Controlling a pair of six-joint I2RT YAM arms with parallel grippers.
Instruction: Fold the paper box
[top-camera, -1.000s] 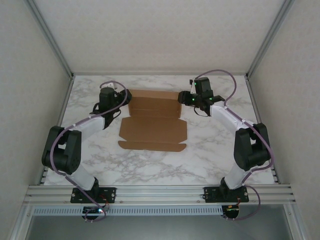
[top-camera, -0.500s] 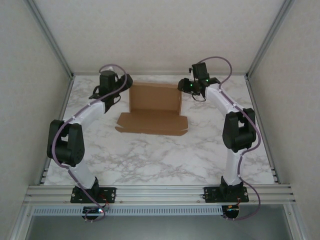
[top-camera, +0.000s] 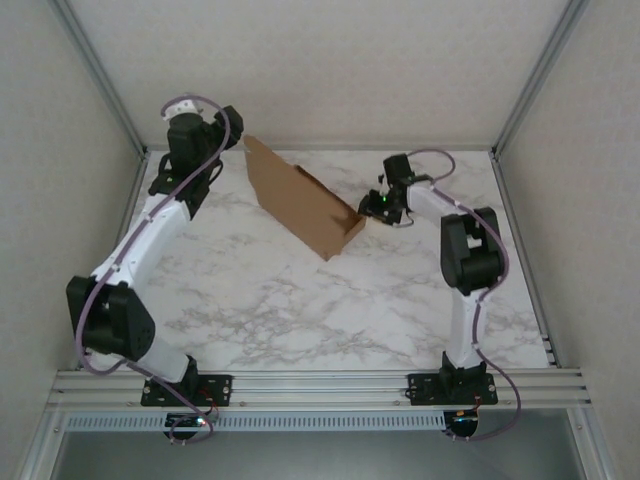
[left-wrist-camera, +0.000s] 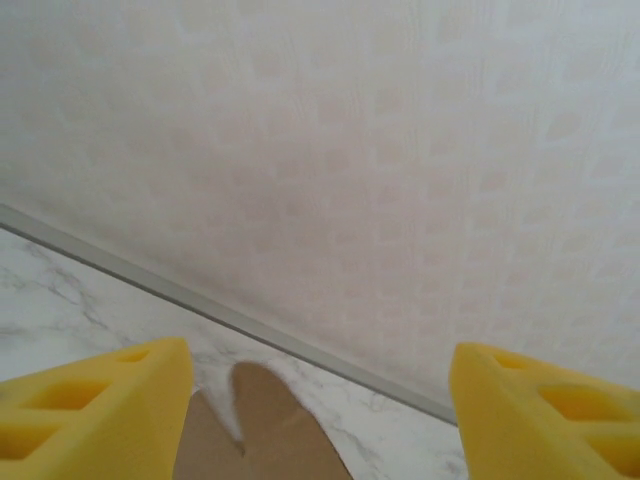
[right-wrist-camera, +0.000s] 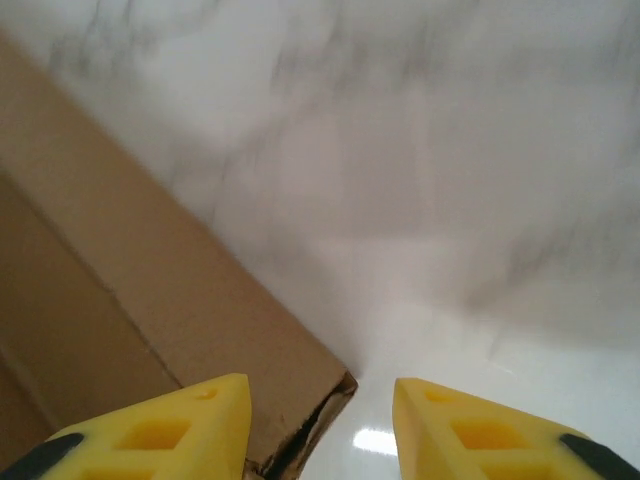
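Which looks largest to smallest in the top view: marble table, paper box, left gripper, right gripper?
1. marble table
2. paper box
3. left gripper and right gripper: alike; the left seems raised, nearer the camera, so unranked.

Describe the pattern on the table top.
The table top is white marble with grey veins, clearest in the top external view.

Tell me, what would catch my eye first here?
The brown paper box, tilted diagonally across the far half of the white marble table. The left gripper sits at its far end by the back wall, the right gripper at its near corner, both with yellow fingers apart.
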